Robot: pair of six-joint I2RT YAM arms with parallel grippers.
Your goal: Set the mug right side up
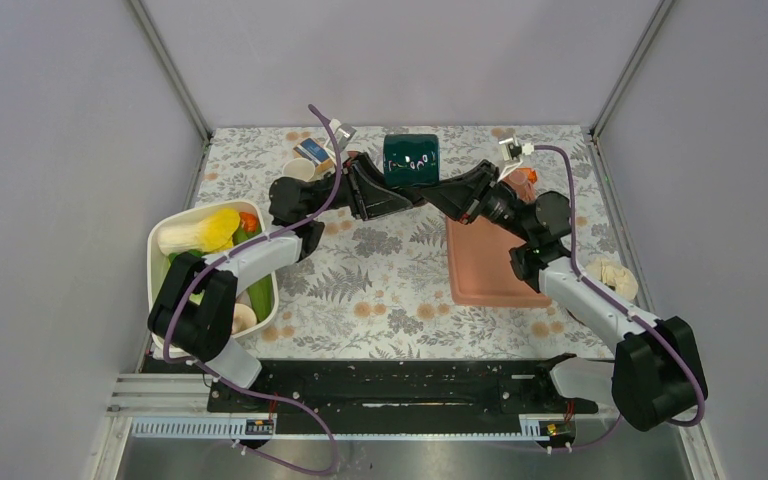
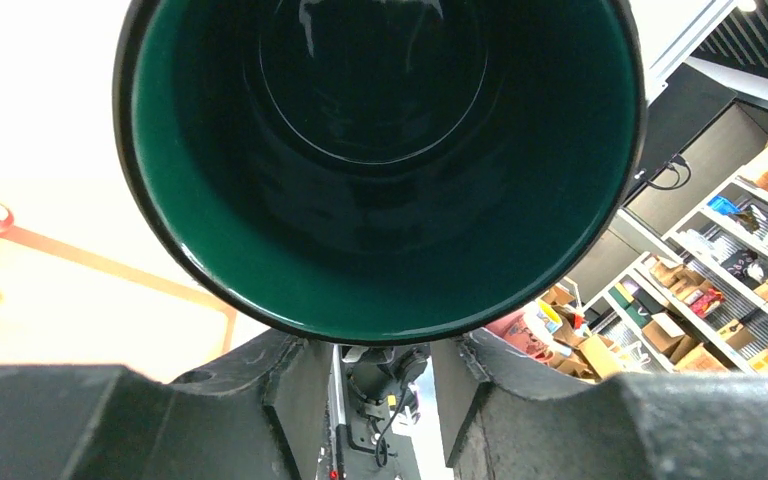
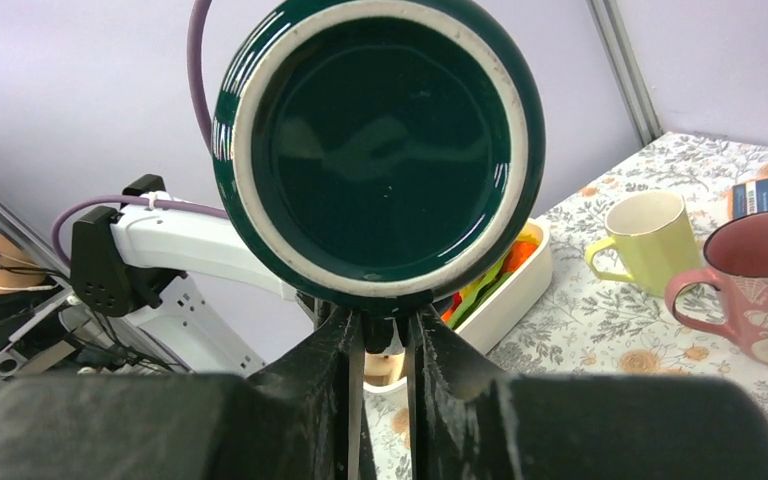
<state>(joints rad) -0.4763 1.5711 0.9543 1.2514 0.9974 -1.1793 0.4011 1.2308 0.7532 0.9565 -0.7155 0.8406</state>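
Mug [image 1: 410,158] being held in air above table [image 1: 380,300], toward far edge. It is lying on side, mouth facing left arm, base facing right arm.

Right hand [image 3: 385,328] pinching mug's underside, fingers nearly together; exact part pinched is hidden. Left hand [image 2: 385,352] sitting just below rim, fingers spread, gripping nothing visible.

Judging task about halfway: mug needing further quarter turn to mouth-up, then setting down upright.

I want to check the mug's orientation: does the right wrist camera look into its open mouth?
No, that view shows the green mug's flat underside with its pale unglazed ring.
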